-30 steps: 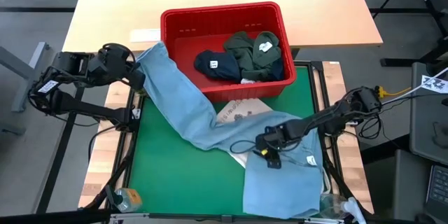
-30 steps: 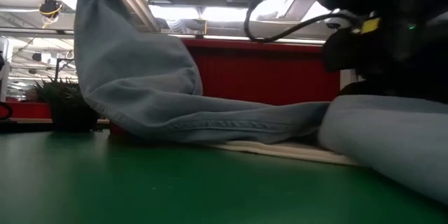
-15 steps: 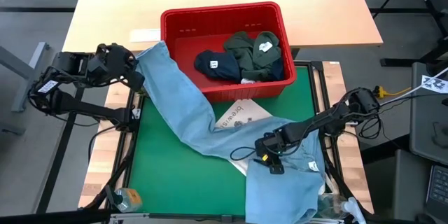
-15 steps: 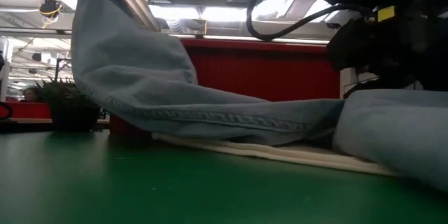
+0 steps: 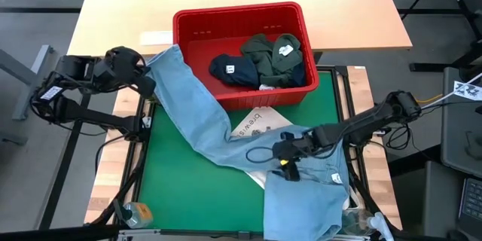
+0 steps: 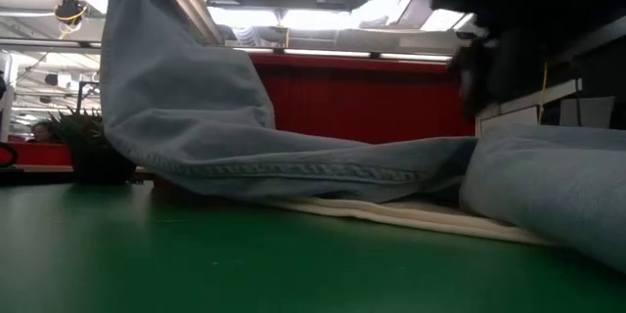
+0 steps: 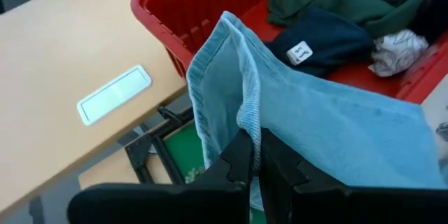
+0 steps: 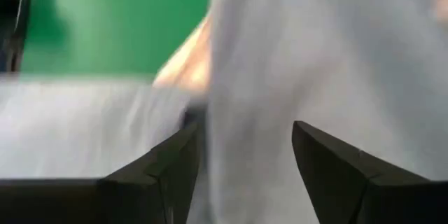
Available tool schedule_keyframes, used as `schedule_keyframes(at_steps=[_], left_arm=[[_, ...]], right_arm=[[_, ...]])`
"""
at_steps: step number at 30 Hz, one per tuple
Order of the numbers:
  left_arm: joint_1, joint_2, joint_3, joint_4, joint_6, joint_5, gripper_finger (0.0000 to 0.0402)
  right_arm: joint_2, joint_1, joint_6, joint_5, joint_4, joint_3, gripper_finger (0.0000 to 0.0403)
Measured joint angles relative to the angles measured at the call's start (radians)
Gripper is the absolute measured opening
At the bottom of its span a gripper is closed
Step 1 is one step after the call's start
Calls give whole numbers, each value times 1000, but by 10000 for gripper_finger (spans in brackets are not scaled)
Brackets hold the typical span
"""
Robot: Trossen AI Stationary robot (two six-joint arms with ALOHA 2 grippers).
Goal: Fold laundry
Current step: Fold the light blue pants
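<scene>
Light blue denim jeans [image 5: 207, 117] run from the table's far left, past the red basket's corner, to the near right, where the wide waist part [image 5: 305, 196] lies flat. Their middle lies over a white printed tote bag [image 5: 260, 124]. My left gripper [image 5: 149, 75] is shut on the raised leg end [image 7: 217, 70]. My right gripper [image 5: 285, 158] stands open just above the waist part, with denim [image 8: 245, 56] filling its view between the fingers. In the basket lie navy [image 5: 230, 69] and olive green garments [image 5: 267, 56]. My left gripper pinches the jeans' leg just below its hem [image 7: 246, 115] between its two shut fingers, coming at a downward slant from the table's left. The hem end stands free beyond the fingertips. The leg hangs slack from there to the table.
The red slotted basket [image 5: 192, 34] stands at the green mat's far edge, and the jeans leg leans on its left corner. Bare green mat [image 5: 188, 188] lies at the near left. A small bottle-like object [image 5: 135, 212] sits at the near left corner.
My right gripper first went a little toward the near edge on the denim, then rose off it and tipped steeper, staying open. The jeans' middle slid toward the near right, which drew the leg straighter and uncovered more of the tote bag.
</scene>
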Motion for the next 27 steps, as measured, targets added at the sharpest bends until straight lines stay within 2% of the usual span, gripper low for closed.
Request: schedule_keyframes(at_steps=[4, 15, 20, 27], left_arm=[[0, 0, 44, 0, -10, 4, 5], [0, -7, 69, 0, -74, 105, 5], [0, -7, 70, 0, -74, 105, 5], [0, -7, 70, 0, -74, 168, 5]], right_arm=[[17, -38, -9, 72, 79, 0, 225], [33, -207, -45, 80, 114, 1, 225], [33, -262, -45, 89, 2, 2, 225], [37, -282, -47, 202, -134, 2, 225]])
